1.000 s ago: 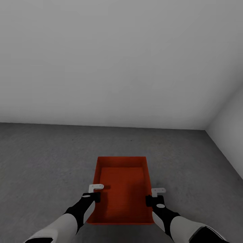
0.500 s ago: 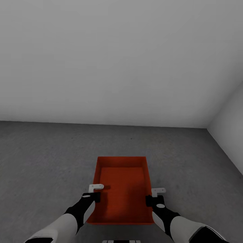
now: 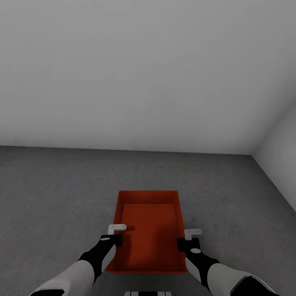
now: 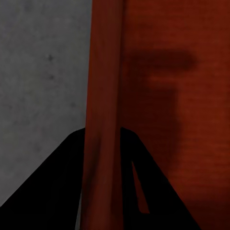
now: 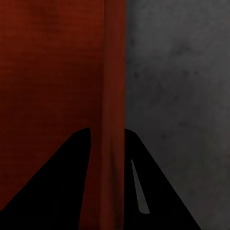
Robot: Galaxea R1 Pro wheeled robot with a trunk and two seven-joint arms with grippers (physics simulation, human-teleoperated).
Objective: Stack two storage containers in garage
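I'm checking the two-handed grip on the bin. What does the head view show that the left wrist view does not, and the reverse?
Head view alone: the whole storage container, the left gripper on one long wall and the right gripper on the opposite one, plus the pale grey wall ahead.
Left wrist view alone: that wall's rim running between the dark fingers, and a shadow on the bin's inner bottom.
Both: the orange-red bin over the dark grey concrete floor.

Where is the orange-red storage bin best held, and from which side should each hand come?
Grip the storage bin by its two long thin side walls, from above: left hand on the left wall, right hand on the right. Each upright wall fits between two fingers.
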